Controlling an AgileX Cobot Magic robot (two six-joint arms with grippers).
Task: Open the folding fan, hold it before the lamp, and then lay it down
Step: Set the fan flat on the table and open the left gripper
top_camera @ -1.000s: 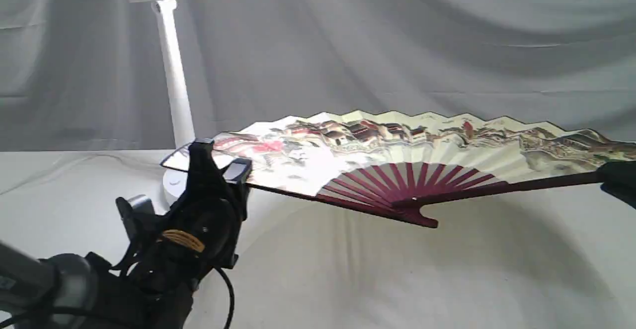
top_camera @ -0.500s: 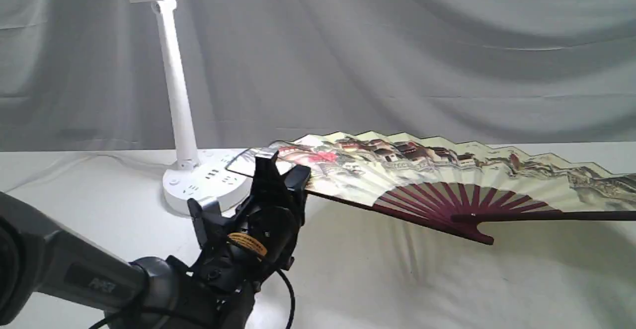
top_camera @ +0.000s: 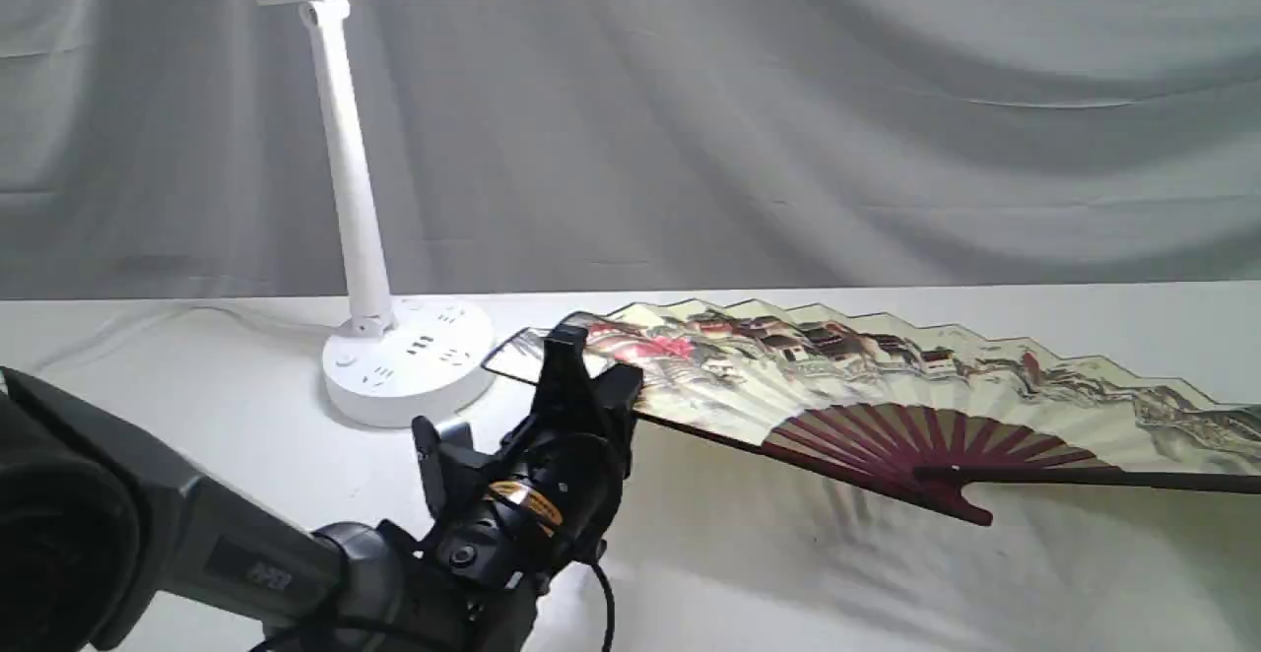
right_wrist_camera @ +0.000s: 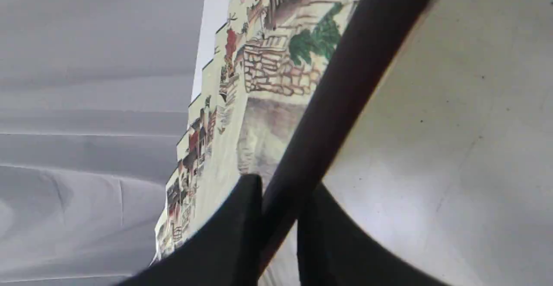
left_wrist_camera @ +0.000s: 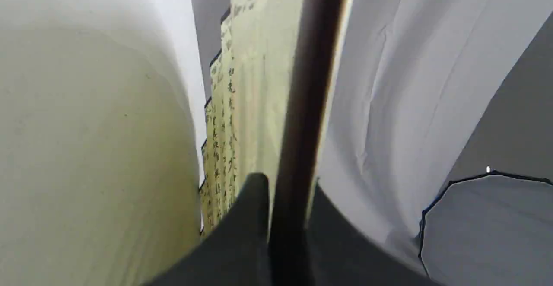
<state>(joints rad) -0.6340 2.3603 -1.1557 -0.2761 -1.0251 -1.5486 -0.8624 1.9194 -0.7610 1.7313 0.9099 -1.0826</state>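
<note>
The folding fan [top_camera: 887, 386] is spread fully open and tilted low over the white surface [top_camera: 739, 573]; its pivot looks to be touching it or just above it. The fan's scalloped far edge faces the grey cloth [top_camera: 887, 140], with bare surface in front. The lamp [top_camera: 357, 189] stands just beside the fan's left tip, apart from it. The left fingers [top_camera: 562, 366] pinch the left guard. The right fingers [right_wrist_camera: 239, 230], beyond the exterior view's edge, pinch the right guard.
</note>
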